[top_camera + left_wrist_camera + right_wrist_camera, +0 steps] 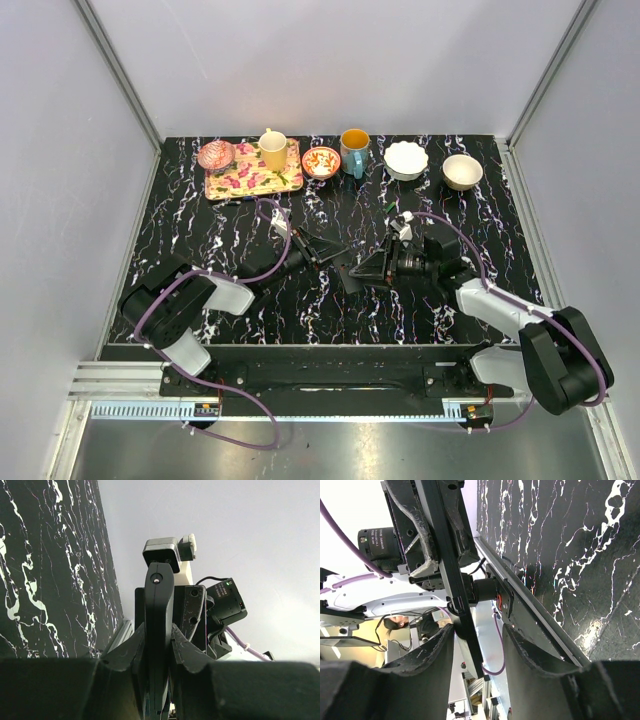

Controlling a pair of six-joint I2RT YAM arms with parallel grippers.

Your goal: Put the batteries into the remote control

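Left tool (159, 647) clamps remote control (159, 597), right tool (477, 632) straddling it.

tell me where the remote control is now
Mid-table in the top view, the remote control is clamped in the left gripper, its other end reaching into the open right gripper.

Straddling the remote control (462, 630) with the right gripper (476, 640) at the bottom of the frame, fingers (415, 670) spread, clear gap on the right side, barely any on the left. Running up from there toward the top of the frame as a slim black bar, and pinched up there by the left gripper (447, 565), clamped from both sides. Filling the right half: black, white-veined table (560, 555), metal rail (530, 605) along its edge. Looping through the upper left corner, a purple cable (350, 545).
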